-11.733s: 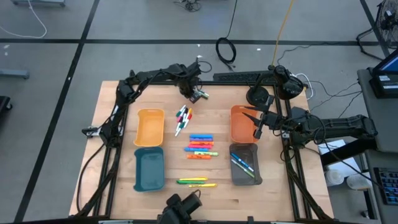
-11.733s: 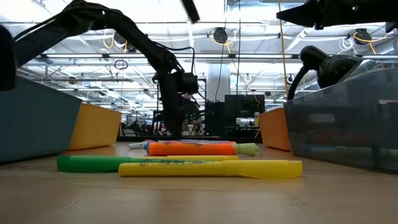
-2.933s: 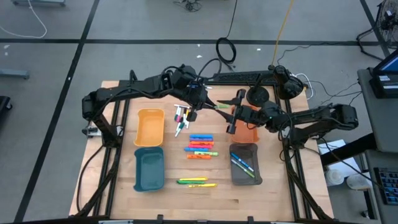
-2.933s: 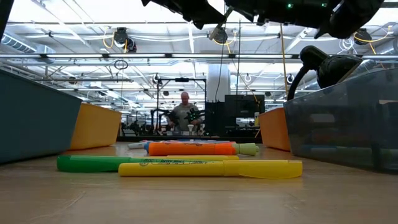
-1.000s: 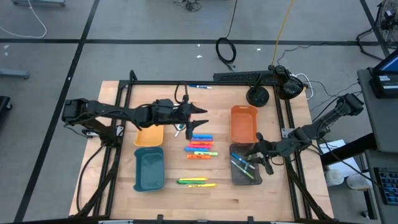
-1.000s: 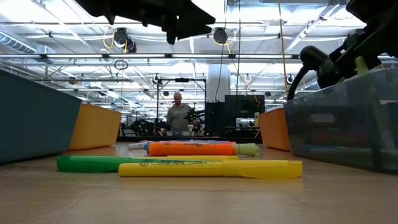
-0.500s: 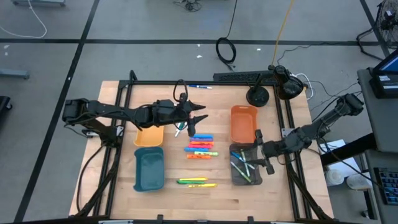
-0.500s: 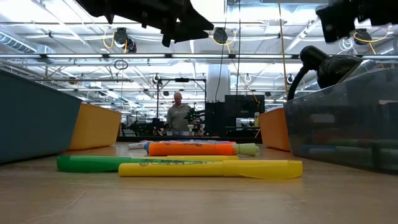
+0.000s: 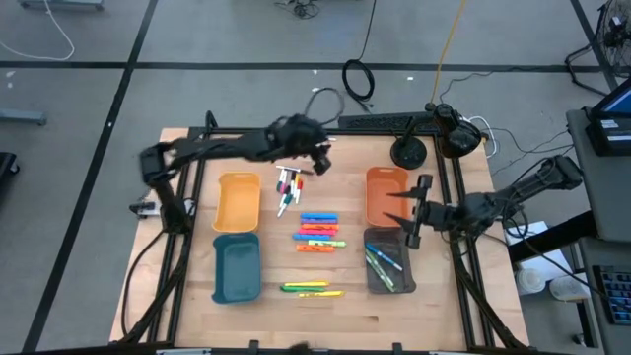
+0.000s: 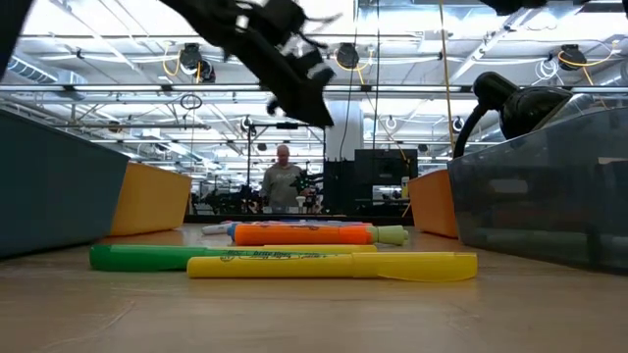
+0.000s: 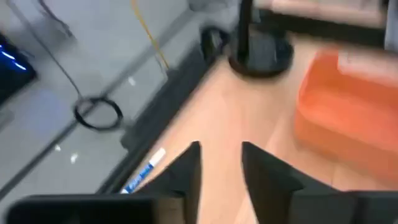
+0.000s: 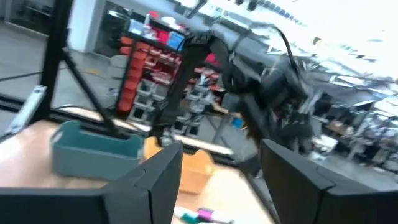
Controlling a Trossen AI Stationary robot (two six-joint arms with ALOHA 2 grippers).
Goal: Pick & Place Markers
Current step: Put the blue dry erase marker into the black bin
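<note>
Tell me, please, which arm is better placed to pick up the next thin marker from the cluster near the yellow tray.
The left: its gripper hangs just beyond the thin markers, holding nothing. The right gripper is over by the orange tray.

Even, bright overhead illumination is provided across the wooden table (image 9: 187, 296); shadows are soft and short. Strong glare is seen from the ceiling lights (image 10: 343, 54) in the low view — near objects are in focus there. Both wrist views are heavily motion-blurred — edges are smeared throughout.
</note>
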